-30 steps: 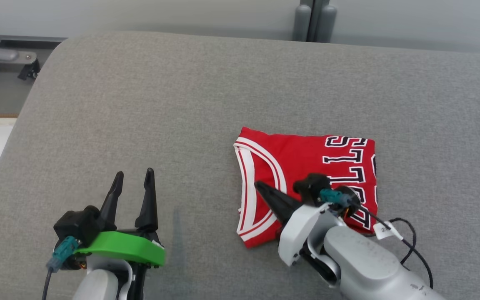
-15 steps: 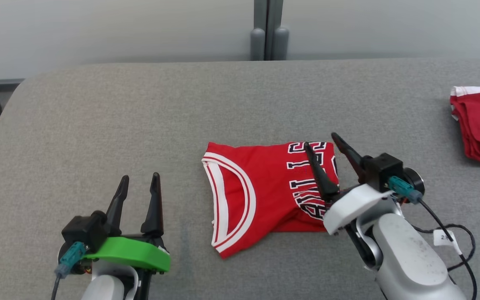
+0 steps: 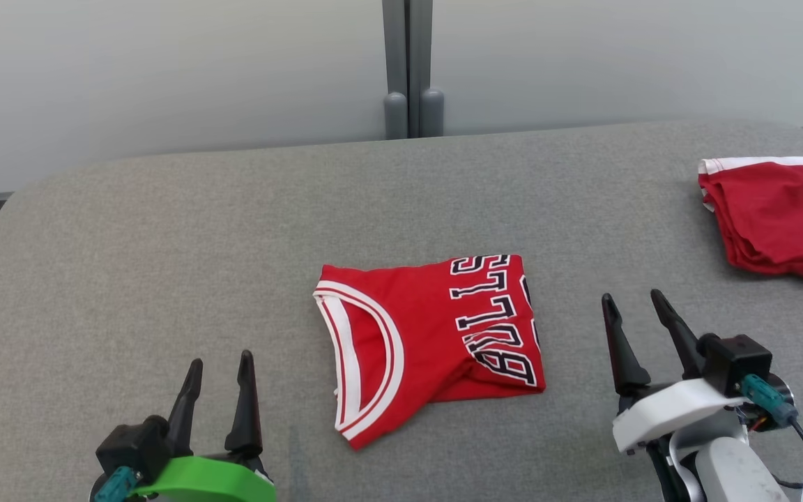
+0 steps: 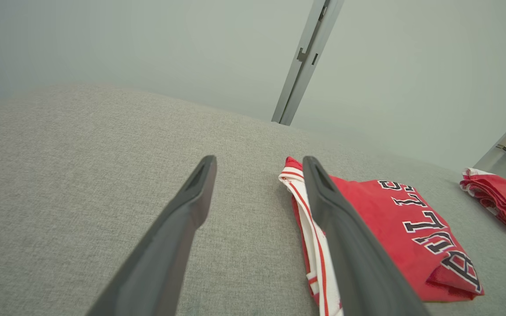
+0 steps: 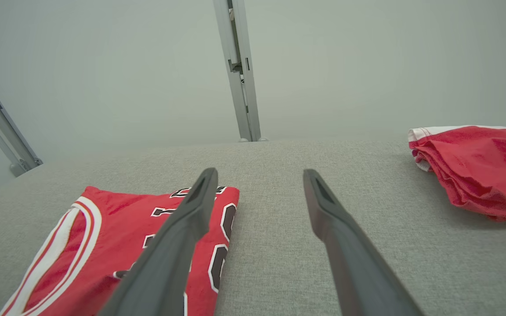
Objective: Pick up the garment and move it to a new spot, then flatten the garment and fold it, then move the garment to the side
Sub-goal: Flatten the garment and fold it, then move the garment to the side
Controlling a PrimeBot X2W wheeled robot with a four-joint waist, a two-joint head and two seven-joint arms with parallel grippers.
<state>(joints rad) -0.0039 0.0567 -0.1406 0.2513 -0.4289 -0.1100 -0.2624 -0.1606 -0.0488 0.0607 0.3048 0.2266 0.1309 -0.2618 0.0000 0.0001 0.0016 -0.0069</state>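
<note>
The garment [image 3: 429,341] is a red jersey with white trim and black-and-white lettering, lying folded flat in the middle of the grey padded table [image 3: 164,244]. My right gripper [image 3: 631,296] stands open to the right of the jersey, apart from it, with nothing between its fingers. My left gripper [image 3: 220,359] is open at the lower left, also clear of the cloth. In the left wrist view the jersey [image 4: 393,228] lies past my right-hand finger of the left gripper [image 4: 258,160]. In the right wrist view the jersey [image 5: 117,228] lies left of the right gripper [image 5: 259,172].
A second red garment [image 3: 771,216] with a white band lies bunched near the table's far right edge; the right wrist view shows it at the right [image 5: 472,171]. A pale wall with a grey post [image 3: 412,70] stands behind the table.
My right gripper has opened, let go of the jersey and drawn back to its right. The head camera has shifted, bringing the second red garment into view. The left gripper stays open.
</note>
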